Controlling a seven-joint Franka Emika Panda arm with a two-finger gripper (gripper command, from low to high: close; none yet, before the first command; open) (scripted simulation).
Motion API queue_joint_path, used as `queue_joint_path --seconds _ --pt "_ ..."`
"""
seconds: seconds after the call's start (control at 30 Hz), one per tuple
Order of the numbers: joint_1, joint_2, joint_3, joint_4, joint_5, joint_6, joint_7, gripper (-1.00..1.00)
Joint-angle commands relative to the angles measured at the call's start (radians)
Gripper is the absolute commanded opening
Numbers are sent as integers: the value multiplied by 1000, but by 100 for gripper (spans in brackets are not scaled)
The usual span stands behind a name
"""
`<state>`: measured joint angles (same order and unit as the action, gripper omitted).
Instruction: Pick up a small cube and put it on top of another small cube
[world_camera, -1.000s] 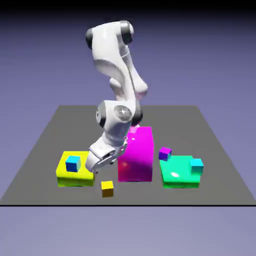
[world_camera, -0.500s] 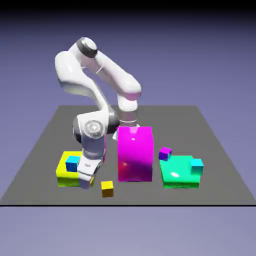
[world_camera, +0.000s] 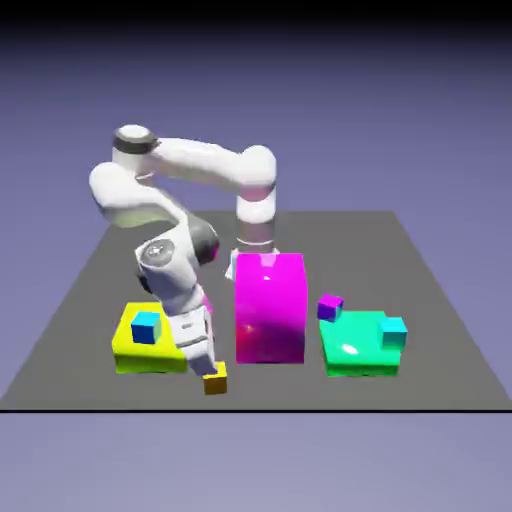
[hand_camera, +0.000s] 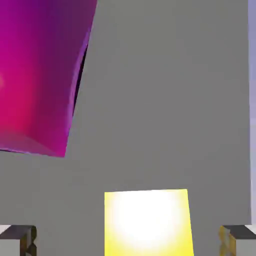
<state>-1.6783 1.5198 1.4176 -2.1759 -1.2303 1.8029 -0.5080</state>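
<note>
The small yellow-orange cube (world_camera: 215, 381) lies on the grey table near its front edge. My gripper (world_camera: 206, 364) hangs just above it, tilted, and hides the cube's upper left corner. In the hand view the cube (hand_camera: 147, 222) fills the bottom middle, bright on top. It sits between my two grey fingertips (hand_camera: 20, 240), which stand far apart and clear of its sides; the gripper (hand_camera: 127, 242) is open. The cyan-blue cube (world_camera: 146, 326) with darker blue sides rests on the flat bright-yellow block (world_camera: 135, 352), to the left of my hand in the exterior view.
A tall magenta block (world_camera: 269, 307) stands just to the exterior view's right of my hand and shows at the hand view's upper left (hand_camera: 35, 75). Further right lies a flat green block (world_camera: 360, 345) with a teal cube (world_camera: 393, 331) on it. A tiny purple cube (world_camera: 330, 306) sits behind it.
The arm has folded down and swung toward the exterior view's left. The hand came down in front of the yellow block and onto the yellow-orange cube. The jaws stayed open.
</note>
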Motion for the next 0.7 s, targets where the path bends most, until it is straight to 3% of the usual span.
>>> queue_joint_path --seconds 0.0,0.2,0.23,0.4,0.67 --pt "-16 36 9 4 -15 -8 -20 0" --pt "3 121 -113 15 -143 74 -25 0" --pt "3 121 -113 15 -143 74 -25 -100" --pt "-28 68 22 9 -29 -25 -54 -100" --pt "6 87 121 51 -75 -232 -402 -100"
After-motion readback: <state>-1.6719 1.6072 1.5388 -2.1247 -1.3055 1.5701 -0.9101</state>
